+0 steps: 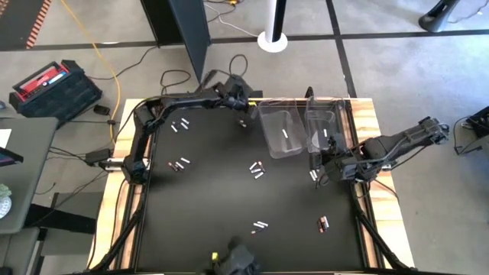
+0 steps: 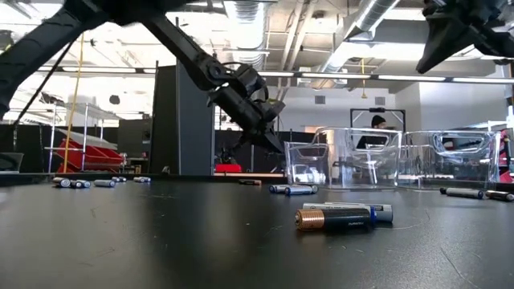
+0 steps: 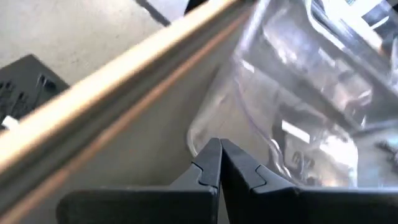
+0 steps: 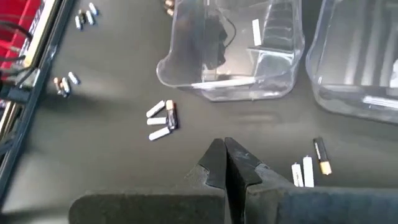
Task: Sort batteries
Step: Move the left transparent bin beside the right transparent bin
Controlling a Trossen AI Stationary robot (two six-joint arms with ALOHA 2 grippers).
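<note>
Batteries (image 1: 257,169) lie scattered in small clusters over the black worktop (image 1: 206,206). One group of white and dark cells sits mid-worktop. A cluster is at the left side (image 1: 179,164), and a few more are up near the far left (image 1: 180,125). Two white ones lie toward the near edge (image 1: 260,225), and a dark copper-ended one is near the right edge (image 1: 323,223). One white cell (image 1: 285,134) lies inside the left clear bin (image 1: 278,130); the right clear bin (image 1: 327,128) also holds a white cell, just beside the first bin at the far right of the worktop.

In the low view a dark cell with a copper end (image 2: 331,218) lies on its side closest to the camera, with a lighter one touching behind it. More cells are far left (image 2: 80,183) and centre (image 2: 291,189).

The right wrist view shows a cluster of three white cells plus one dark (image 4: 163,122) in front of the bin (image 4: 230,56). Two white cells and a dark yellow-tipped one (image 4: 310,167) lie just beside the right hand.

Left hand (image 1: 243,100) is clenched, fingers (image 3: 211,165) pressed together, holding nothing. It is raised at the far edge of the worktop, just beside the left bin's far corner.

Right hand (image 1: 319,166) is clenched too, fingertips (image 4: 219,163) meeting with nothing between them. It hovers over the worktop at the near side of the right bin, close to a small group of cells (image 1: 312,175).

Wooden border (image 1: 370,145) frames the worktop.
</note>
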